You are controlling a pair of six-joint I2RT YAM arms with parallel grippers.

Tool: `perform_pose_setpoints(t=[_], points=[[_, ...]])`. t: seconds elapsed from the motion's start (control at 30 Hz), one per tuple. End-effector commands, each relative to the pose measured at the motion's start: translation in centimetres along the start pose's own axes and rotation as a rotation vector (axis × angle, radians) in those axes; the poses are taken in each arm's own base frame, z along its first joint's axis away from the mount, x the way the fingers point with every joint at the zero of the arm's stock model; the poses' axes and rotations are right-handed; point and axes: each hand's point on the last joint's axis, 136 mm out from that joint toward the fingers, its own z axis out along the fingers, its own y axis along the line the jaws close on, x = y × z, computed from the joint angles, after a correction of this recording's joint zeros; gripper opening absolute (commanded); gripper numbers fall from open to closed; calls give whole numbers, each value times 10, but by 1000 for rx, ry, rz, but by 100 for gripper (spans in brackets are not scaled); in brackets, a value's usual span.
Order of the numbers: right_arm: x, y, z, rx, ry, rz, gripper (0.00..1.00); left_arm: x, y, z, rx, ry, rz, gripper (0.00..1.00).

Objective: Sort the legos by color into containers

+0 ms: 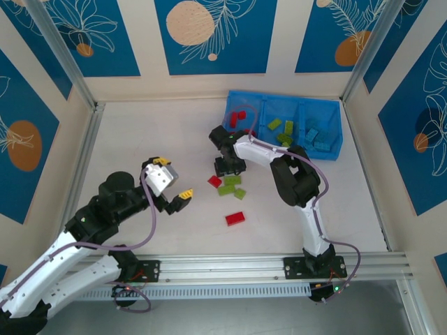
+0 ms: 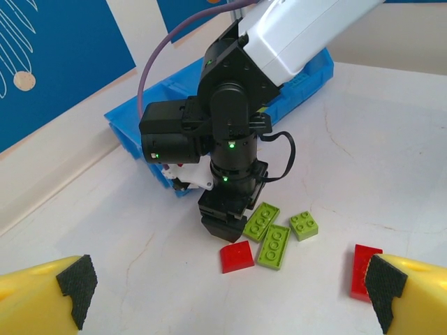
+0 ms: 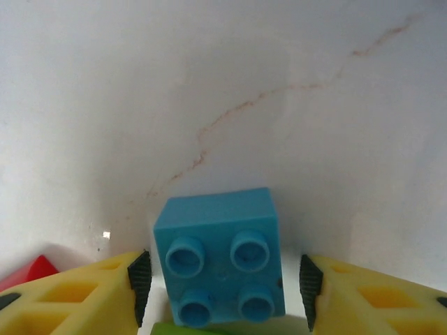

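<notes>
A light blue 2x2 lego [image 3: 220,255] lies on the white table between the pads of my right gripper [image 3: 223,285], which is open with a narrow gap on each side of it. From above, the right gripper [image 1: 229,166] points down beside a cluster of loose legos: a red one [image 1: 214,181] and three lime green ones [image 1: 228,180] [image 1: 225,190] [image 1: 239,195]. Another red lego [image 1: 235,218] lies nearer the front. My left gripper [image 1: 174,179] hovers open and empty left of the cluster. The blue bin [image 1: 328,108] holds red, green and blue legos in separate compartments.
In the left wrist view the right arm's black wrist [image 2: 230,150] stands between the bin [image 2: 133,132] and the green legos [image 2: 274,246]. Aluminium frame posts and walls bound the table. Open table lies to the left and front.
</notes>
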Motion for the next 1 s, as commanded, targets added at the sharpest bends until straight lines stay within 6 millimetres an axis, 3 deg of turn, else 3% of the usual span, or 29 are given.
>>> perform_pose_setpoints(t=[0.0,0.17,0.27,0.4,0.53,0.63,0.7,0.77,0.87,0.97], points=[[-14,0,9,-19,-6,-10,52,8,3,-1,-25,20,20,100],[-17,4,9,-48,-8,-4,34,12,2,2,-20,32,31,100],[-19,4,-4,-55,-38,13,23,15,1,4,-17,41,36,100],[-25,2,-50,-41,-162,59,22,18,-2,3,-4,41,34,100],[-24,-14,-117,-24,-330,144,22,18,0,2,-14,41,44,100],[-10,-45,-168,-5,-461,261,23,21,3,4,-33,53,55,100],[3,-77,-194,-12,-541,367,24,22,5,4,-42,61,58,100],[15,-123,-208,-36,-583,520,24,23,5,5,-45,61,59,100],[29,-195,-205,-33,-576,724,24,23,4,6,-36,58,62,100],[29,-250,-190,-16,-552,843,24,26,3,6,-36,67,64,100]])
